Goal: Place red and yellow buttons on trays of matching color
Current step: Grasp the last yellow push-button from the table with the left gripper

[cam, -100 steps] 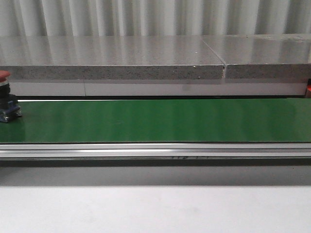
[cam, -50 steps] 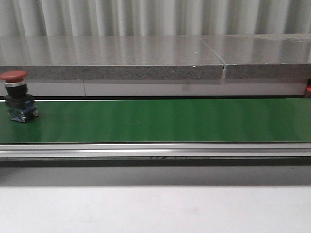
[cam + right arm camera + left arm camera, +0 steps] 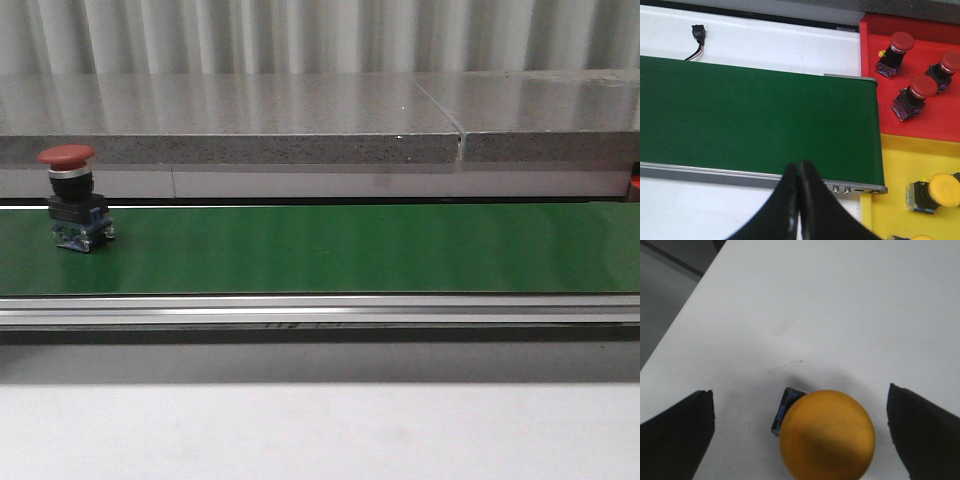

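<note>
The green belt (image 3: 350,248) looks like smooth rubbery stuff with a soft sheen, riding in a brushed metal rail (image 3: 320,310). Speckled stone-like slab (image 3: 230,125) behind is polished. Red button (image 3: 67,155) has a matt plastic cap; yellow button (image 3: 827,435) too. Trays (image 3: 935,132) are smooth plastic.

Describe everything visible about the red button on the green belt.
The red button stands upright near the left end of the green conveyor belt in the front view. It has a wide, domed red mushroom cap, a silvery collar under it, a black body, and a blue-and-metal contact block at the bottom. Only its base touches the belt; no end effector is near it. It looks like plastic with metal fittings.
</note>
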Available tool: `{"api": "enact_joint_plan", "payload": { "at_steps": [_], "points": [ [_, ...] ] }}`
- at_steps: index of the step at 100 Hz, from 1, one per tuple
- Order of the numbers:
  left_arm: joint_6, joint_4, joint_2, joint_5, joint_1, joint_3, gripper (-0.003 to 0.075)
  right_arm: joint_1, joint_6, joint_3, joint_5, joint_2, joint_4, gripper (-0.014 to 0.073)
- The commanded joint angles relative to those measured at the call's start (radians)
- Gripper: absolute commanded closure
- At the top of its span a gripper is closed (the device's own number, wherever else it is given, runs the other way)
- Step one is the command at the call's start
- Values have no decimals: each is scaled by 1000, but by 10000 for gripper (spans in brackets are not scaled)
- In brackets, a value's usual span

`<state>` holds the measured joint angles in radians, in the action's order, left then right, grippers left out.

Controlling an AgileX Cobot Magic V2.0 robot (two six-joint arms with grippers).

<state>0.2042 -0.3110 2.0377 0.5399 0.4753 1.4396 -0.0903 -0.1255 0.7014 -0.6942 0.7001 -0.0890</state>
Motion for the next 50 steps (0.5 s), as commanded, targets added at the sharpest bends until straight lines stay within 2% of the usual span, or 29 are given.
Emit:
{"api": "enact_joint_plan", "payload": {
  "at_steps": [1,10,17,36,42,50],
  "points": [
    [-10,-10,-50,-27,2,33,64,0,-12,24,59,-5,1,662],
    [-10,-10,-50,-27,2,33,111,0,-12,24,59,-5,1,662],
    [-10,-16,-50,-17,2,33,193,0,-12,24,59,-5,1,662],
    [-10,-35,-57,23,1,33,524,0,-12,24,59,-5,1,662],
    [-10,-39,-71,37,-1,33,613,0,-12,24,59,-5,1,662],
    [-10,-42,-101,44,-1,33,694,0,-12,24,59,-5,1,662]
  ]
}}
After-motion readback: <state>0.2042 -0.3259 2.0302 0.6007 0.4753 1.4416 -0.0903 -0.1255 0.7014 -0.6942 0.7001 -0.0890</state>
